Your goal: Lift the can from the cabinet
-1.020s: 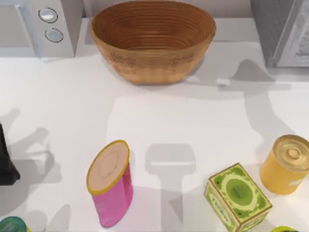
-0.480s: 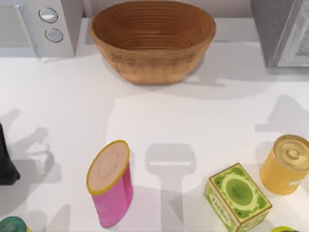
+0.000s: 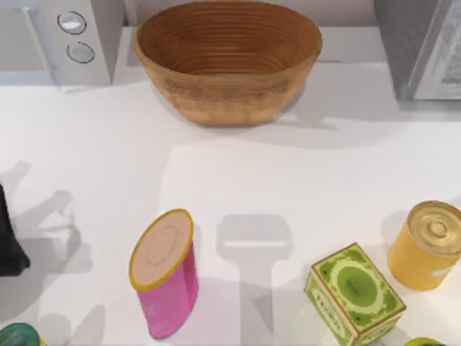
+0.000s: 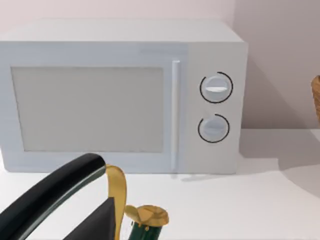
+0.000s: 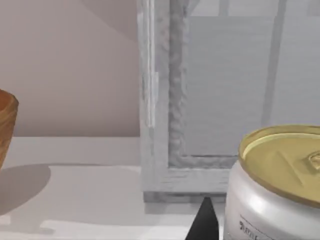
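Gold-lidded yellow can [image 3: 426,244] stands upright at the near right of the white tabletop [image 3: 238,180], beside a green box [image 3: 354,294]. The right gripper [image 5: 205,224] sits close beside another can, white with a gold lid; whether its jaws are released or clenched cannot be told.

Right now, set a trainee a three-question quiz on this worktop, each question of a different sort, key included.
1. True or false: the pink cylindrical tin with the yellow rim lies inside the brown woven basket.
2. Fill in: the white microwave has ___ round dials.
3. Which stands nearest the gold-lidded yellow can on the plain white worktop? A. the green square box B. the white microwave C. the brown woven basket

Key: 1 false, it stands on the worktop; 2 two; 3 A.
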`<action>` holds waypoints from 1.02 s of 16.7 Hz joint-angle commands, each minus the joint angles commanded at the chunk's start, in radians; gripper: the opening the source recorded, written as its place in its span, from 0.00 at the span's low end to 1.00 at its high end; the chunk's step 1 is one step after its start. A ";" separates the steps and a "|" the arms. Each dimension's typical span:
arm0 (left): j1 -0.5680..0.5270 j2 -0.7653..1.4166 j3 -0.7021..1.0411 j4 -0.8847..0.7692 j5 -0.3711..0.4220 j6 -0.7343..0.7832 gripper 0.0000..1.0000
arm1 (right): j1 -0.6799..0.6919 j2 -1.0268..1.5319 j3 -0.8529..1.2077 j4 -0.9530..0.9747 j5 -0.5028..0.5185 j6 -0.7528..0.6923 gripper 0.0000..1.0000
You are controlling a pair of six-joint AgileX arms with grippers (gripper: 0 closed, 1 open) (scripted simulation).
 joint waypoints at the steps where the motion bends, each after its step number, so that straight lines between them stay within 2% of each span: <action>1: 0.000 0.000 0.000 0.000 0.000 0.000 1.00 | -0.022 -0.041 -0.055 0.019 -0.023 -0.001 0.00; 5: 0.000 0.000 0.000 0.000 0.000 0.000 1.00 | -0.072 -0.129 -0.169 0.059 -0.073 -0.004 0.00; 12: 0.000 0.000 0.000 0.000 0.000 0.000 1.00 | -0.074 -0.116 -0.168 0.050 -0.080 -0.012 0.00; 15: 0.000 0.000 0.000 0.000 0.000 0.000 1.00 | -0.106 -0.027 -0.120 -0.020 -0.146 -0.102 0.00; 17: 0.000 0.000 0.000 0.000 0.000 0.000 1.00 | -0.145 0.082 -0.061 -0.099 -0.224 -0.216 0.00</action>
